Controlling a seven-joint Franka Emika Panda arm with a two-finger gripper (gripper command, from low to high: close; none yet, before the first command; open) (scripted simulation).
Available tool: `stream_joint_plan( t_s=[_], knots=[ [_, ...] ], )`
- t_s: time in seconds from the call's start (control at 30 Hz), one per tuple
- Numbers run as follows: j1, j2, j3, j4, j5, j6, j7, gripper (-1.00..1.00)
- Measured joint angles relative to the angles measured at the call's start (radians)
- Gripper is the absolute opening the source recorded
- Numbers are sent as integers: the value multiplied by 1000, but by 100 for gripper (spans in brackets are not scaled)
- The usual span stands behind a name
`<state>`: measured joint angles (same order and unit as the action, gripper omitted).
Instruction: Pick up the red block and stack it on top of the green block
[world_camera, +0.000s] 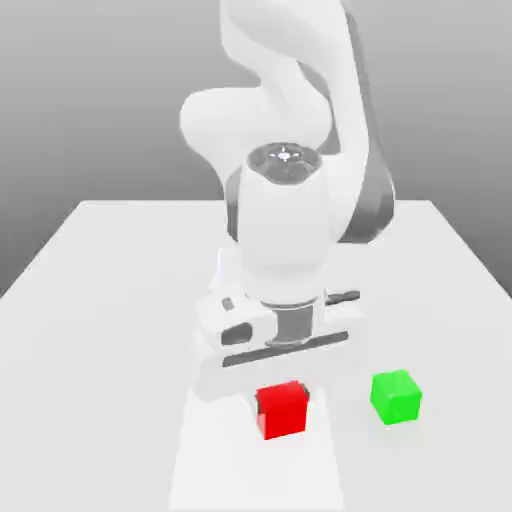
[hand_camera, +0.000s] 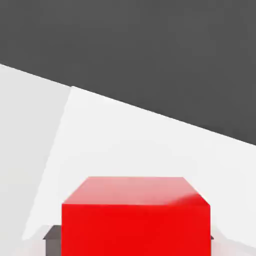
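Exterior view | red block (world_camera: 282, 409) between fingers (world_camera: 259, 402), clamped on it | green block (world_camera: 396, 397) apart, to exterior view's right

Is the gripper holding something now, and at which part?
Yes: the gripper is shut on the red block, gripping its two opposite side faces.

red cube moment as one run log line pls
phase: grasp | gripper: shut on small matte red cube | small matte green cube: apart, on white table, nothing stacked

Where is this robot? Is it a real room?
Probably a computer-made test scene, not a real room: a plain white table, a blank grey backdrop, and just a red block and green block.
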<state>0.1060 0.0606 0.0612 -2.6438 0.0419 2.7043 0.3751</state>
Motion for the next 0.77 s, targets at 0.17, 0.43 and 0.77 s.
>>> stream_joint_plan(
  t_s=[0.17, 0.43, 0.77],
  knots=[
    [99, -64, 48, -47, 17, -16, -221, -100],
    [246, -165, 109, -122, 7, -43, -550, -100],
    [265, 49, 92, -123, -107, 168, -517, 100]
  ],
)
